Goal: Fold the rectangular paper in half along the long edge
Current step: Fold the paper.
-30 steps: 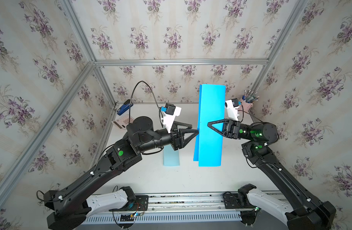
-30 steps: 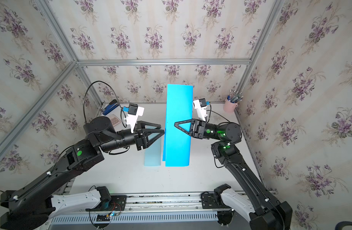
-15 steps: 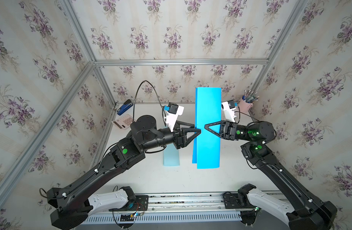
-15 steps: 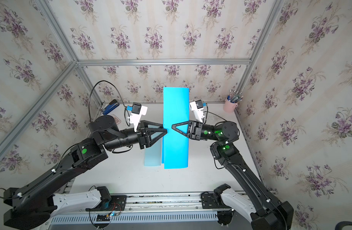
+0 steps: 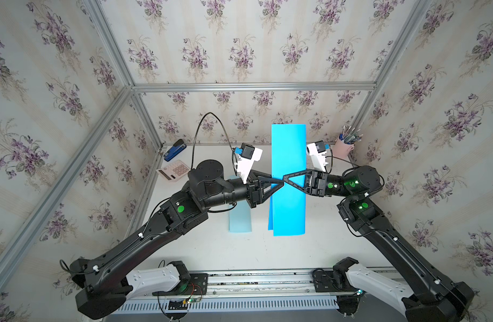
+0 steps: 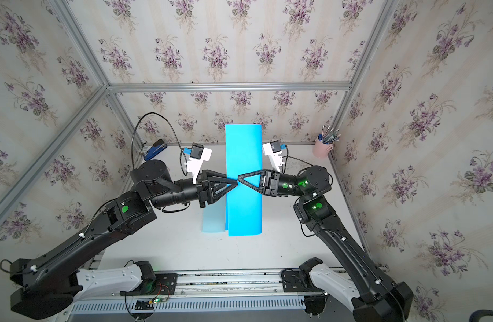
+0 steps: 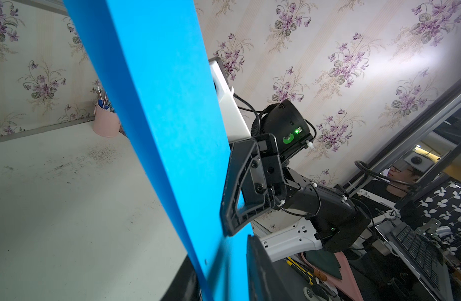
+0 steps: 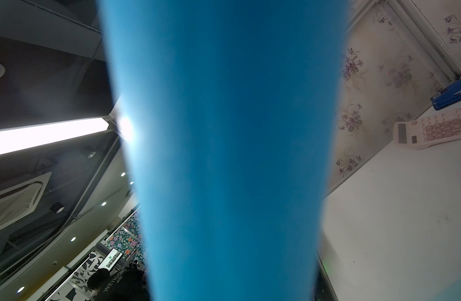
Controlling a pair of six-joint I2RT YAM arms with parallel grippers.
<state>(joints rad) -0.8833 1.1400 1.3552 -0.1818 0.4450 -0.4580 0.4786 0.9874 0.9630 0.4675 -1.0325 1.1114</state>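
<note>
The bright blue rectangular paper (image 5: pixel 288 156) (image 6: pixel 243 150) is held up off the white table, doubled over, with two layers showing at its near end. My left gripper (image 5: pixel 281 184) (image 6: pixel 234 184) is closing on the middle of the paper's left long edge. In the left wrist view the paper (image 7: pixel 156 104) runs between my two dark fingers (image 7: pixel 260 273). My right gripper (image 5: pixel 285 177) (image 6: pixel 239 177) reaches across the paper from the right, part open on it, tip to tip with the left. The blue paper (image 8: pixel 229 156) fills the right wrist view and hides those fingers.
A pale blue sheet (image 5: pixel 239 217) lies flat on the table (image 5: pixel 337 245) under my left wrist. A blue stapler (image 5: pixel 174 149) and a calculator (image 5: pixel 174 170) sit at the back left. A pink cup of pens (image 5: pixel 344 146) stands at the back right.
The right gripper carried the paper a little to the left. The left gripper came up to the paper's left edge with open jaws and is closing on it.
</note>
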